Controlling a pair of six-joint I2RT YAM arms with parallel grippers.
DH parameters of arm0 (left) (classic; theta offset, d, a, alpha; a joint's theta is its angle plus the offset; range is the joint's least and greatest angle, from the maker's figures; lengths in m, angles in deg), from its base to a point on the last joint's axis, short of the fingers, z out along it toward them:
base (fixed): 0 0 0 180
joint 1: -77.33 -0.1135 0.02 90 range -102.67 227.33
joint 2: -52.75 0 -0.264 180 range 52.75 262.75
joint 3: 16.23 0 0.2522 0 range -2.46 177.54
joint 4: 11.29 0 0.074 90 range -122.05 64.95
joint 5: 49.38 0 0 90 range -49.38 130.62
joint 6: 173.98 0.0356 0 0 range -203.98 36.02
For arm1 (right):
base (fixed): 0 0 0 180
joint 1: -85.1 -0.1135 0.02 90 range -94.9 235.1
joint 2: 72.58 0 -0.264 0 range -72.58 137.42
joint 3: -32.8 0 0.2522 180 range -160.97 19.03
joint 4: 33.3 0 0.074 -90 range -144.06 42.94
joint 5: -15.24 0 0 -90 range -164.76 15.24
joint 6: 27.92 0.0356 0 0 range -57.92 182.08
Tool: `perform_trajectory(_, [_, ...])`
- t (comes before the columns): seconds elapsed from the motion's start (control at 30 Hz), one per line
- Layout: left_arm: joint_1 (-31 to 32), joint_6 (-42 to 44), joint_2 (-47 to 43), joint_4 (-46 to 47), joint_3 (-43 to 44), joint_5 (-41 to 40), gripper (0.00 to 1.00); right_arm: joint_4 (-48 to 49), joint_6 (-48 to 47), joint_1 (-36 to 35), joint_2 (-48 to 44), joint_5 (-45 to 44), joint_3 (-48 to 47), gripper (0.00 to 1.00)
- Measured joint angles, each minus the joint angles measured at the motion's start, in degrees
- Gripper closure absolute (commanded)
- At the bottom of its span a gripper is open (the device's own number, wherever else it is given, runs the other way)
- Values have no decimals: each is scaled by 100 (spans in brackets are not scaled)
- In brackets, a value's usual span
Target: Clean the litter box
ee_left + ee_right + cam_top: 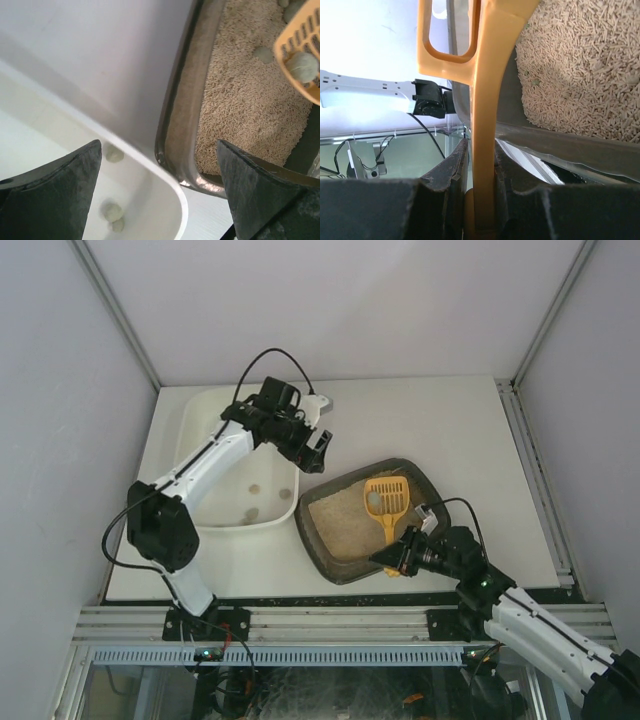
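Note:
The dark brown litter box (315,540) with beige litter lies at the table's middle front; its rim also shows in the left wrist view (175,125). My right gripper (400,558) is shut on the handle of an orange slotted scoop (385,498), seen edge-on in the right wrist view (482,150). The scoop head holds a grey-green clump (374,500) over the litter, also seen in the left wrist view (302,66). My left gripper (318,452) is open and empty, hovering between the white tub (195,405) and the litter box.
The white tub holds a few clumps (112,211) on its floor. More clumps (263,54) lie on the litter. The tub's right rim (180,205) nearly touches the litter box's left edge. White walls enclose the table.

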Motion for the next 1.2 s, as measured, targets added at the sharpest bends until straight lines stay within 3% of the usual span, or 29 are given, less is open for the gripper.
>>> perform_trajectory(0.47, [1008, 933, 1034, -92, 184, 46, 3, -354, -9, 31, -221, 151, -236, 100])
perform_trajectory(0.57, [1106, 1040, 1209, 26, 186, -234, 16, -514, -48, -26, -28, 157, -442, 100])
perform_trajectory(0.7, [1154, 1034, 1672, 90, 299, -581, 43, -542, -101, -7, -17, 190, -503, 100])
perform_trajectory(0.83, [1165, 868, 2000, 98, 431, -737, 61, -551, -133, 35, -13, 260, -503, 100])
perform_trajectory(1.0, [1169, 702, 2002, 98, 424, -898, 96, -389, -125, 35, -13, 299, -472, 100])
perform_trajectory(1.2, [1152, -199, 1773, 363, -66, -1062, 100, -326, -125, 79, 157, 376, -470, 100])
